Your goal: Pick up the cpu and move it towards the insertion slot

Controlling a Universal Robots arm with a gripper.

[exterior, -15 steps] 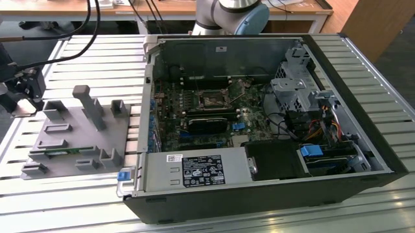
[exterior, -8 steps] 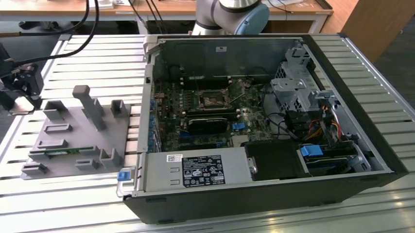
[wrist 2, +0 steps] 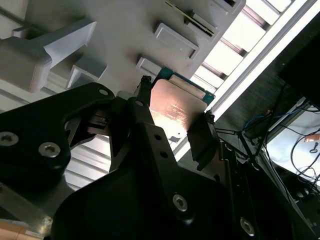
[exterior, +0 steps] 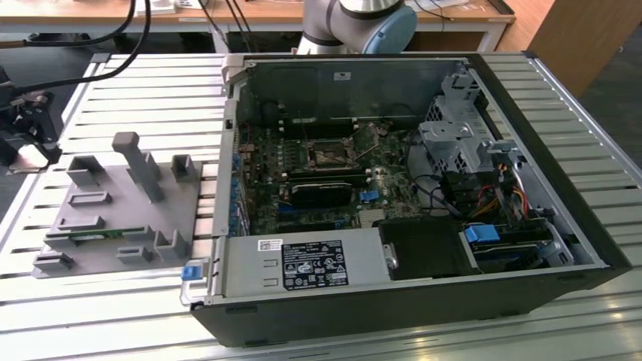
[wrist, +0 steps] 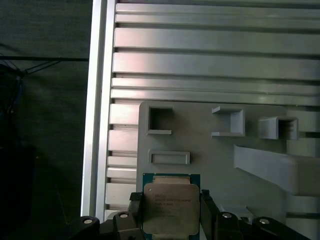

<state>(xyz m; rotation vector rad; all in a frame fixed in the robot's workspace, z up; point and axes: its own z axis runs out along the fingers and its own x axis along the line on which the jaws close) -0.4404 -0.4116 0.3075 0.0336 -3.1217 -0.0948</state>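
— What did your gripper (wrist: 171, 214) hold?
— Its 2 black fingers (wrist: 207, 206) pinched the cpu (wrist: 171, 204) by opposite edges. It was a flat square chip with a dull silver lid and a green rim, over the grey plastic tray (wrist: 210, 150) with its moulded recesses.
— And the insertion slot (exterior: 326, 156)?
— Well apart, a silvery-framed square socket inside the open computer case (exterior: 401, 308), on the ribbed aluminium table (wrist: 210, 55).

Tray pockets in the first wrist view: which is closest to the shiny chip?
The low flat rectangular pocket, right beside the cpu; others sit farther off.
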